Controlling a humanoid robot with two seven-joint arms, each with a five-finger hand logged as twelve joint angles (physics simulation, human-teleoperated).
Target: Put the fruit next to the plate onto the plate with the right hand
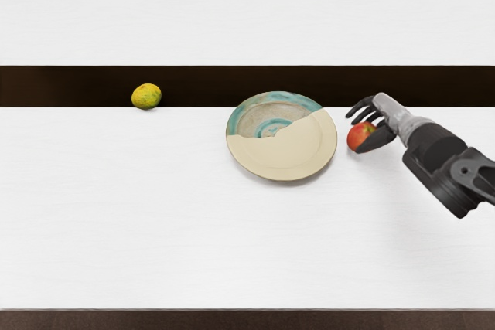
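- As I look down through the head view, the white desk (pixel 193 245) fills most of the frame, with a dark gap along its far edge and a second white surface (pixel 247 17) above that.
- Just right of the frame's centre sits the plate (pixel 282 168), round, its upper left part glazed teal and grey and the rest cream. Nothing lies on it.
- The red apple (pixel 358 135) rests on the desk just beside the plate's right rim, apart from it by a thin strip of desk.
- My right arm (pixel 445 164) comes in from the right edge, dark grey, slanting up and to the left toward the apple.
- The right hand (pixel 375 121) is at the apple, held wide: its fingers (pixel 360 107) fan out above the apple's top, and the thumb (pixel 380 143) reaches along the apple's lower right side. The apple sits in the hollow between them; the hand is not closed on it, and I cannot tell whether the thumb touches it.
- In the upper left of the frame, a yellow-green fruit (pixel 146 96) sits at the desk's far edge, well apart from the plate.
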